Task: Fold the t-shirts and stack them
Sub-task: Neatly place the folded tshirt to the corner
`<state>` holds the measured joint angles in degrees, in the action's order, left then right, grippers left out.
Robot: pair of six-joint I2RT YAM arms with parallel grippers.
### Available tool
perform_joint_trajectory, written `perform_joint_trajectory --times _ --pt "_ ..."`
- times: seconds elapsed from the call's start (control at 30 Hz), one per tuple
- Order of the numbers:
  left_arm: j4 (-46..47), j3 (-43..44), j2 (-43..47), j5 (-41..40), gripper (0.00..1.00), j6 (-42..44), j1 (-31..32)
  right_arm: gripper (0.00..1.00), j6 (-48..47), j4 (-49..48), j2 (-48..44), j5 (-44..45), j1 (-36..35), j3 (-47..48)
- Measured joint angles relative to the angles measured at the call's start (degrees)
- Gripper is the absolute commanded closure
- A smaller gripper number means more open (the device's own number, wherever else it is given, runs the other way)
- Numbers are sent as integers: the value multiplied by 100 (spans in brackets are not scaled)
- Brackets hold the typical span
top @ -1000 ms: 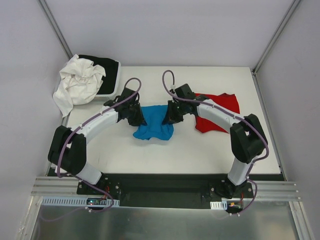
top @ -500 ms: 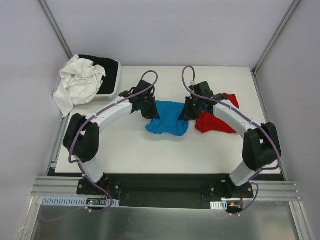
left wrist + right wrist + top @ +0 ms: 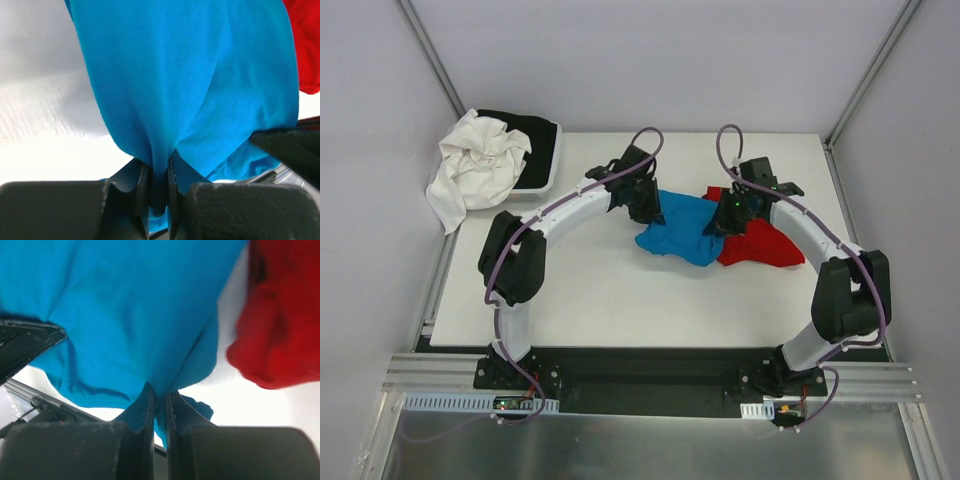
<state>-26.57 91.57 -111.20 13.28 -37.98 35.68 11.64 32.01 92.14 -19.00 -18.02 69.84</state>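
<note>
A folded turquoise-blue t-shirt (image 3: 682, 227) hangs between both arms over the right middle of the table, its right part overlapping the red t-shirt (image 3: 765, 243), which lies flat beneath it. My left gripper (image 3: 647, 200) is shut on the blue shirt's left edge, the cloth (image 3: 200, 75) pinched between its fingers (image 3: 142, 185). My right gripper (image 3: 730, 215) is shut on the right edge of the blue shirt (image 3: 125, 315). Red cloth (image 3: 285, 315) shows to the right in the right wrist view.
A white bin (image 3: 542, 168) stands at the back left corner, holding a crumpled white garment (image 3: 475, 165) and a black one (image 3: 525, 128). The white garment spills over the bin's left side. Grey walls close in the table.
Both arms have carried the blue t-shirt rightward and back from the table's centre, so it now overlaps the red t-shirt. Both grips have held.
</note>
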Motion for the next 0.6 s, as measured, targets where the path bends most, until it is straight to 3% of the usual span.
perform_joint_trajectory --times 0.6 --pt "-83 979 -160 -280 100 -59 459 99 -505 492 -258 -970 1460 59"
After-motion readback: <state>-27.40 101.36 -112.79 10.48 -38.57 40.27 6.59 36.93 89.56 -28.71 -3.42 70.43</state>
